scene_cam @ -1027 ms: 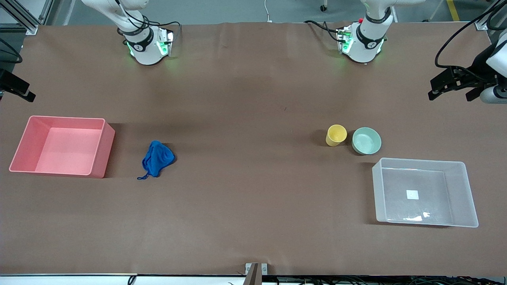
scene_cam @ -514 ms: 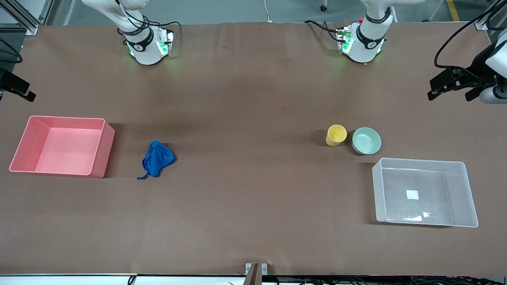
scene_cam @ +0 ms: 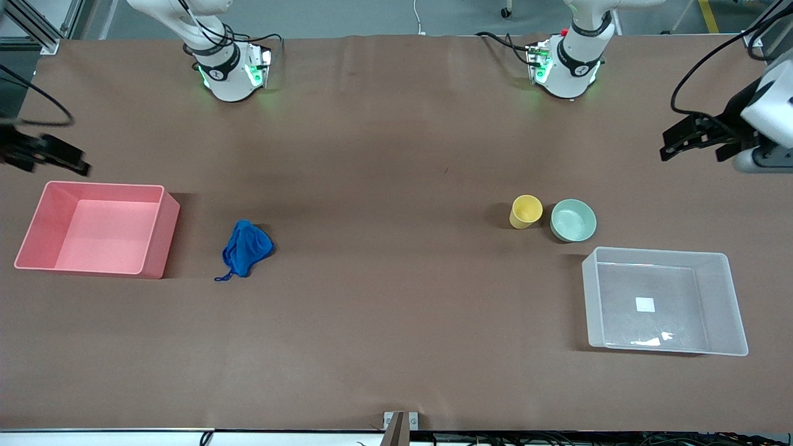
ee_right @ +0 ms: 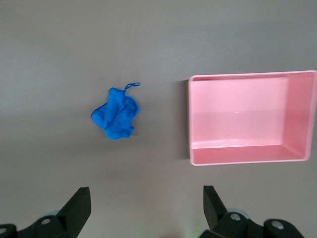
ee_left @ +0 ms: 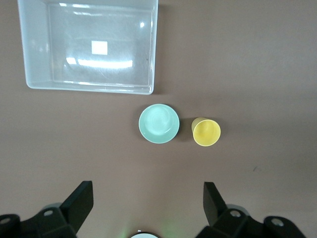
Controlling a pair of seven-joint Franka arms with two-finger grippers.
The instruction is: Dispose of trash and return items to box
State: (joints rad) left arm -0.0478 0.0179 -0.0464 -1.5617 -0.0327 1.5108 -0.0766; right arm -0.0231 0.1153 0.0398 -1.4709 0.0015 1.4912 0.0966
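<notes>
The blue cloth wad (scene_cam: 246,248) lies on the table beside the pink bin; it also shows in the right wrist view (ee_right: 116,116). The yellow cup (scene_cam: 526,210) and mint bowl (scene_cam: 573,220) stand side by side, a little farther from the front camera than the clear box (scene_cam: 657,251). The left wrist view shows the cup (ee_left: 206,132), bowl (ee_left: 158,123) and box (ee_left: 89,88). My left gripper (scene_cam: 691,145) is open and empty, high over the left arm's end of the table (ee_left: 147,198). My right gripper (scene_cam: 46,158) is open and empty, high over the right arm's end (ee_right: 147,201).
The empty pink bin (scene_cam: 158,232) sits at the right arm's end of the table and shows in the right wrist view (ee_right: 247,154). The clear box holds only a white label (scene_cam: 645,304). Both arm bases stand along the table's edge farthest from the front camera.
My right gripper has swung in from the table's end to above the pink bin's corner. My left gripper has shifted slightly inward over the table. The objects have not moved.
</notes>
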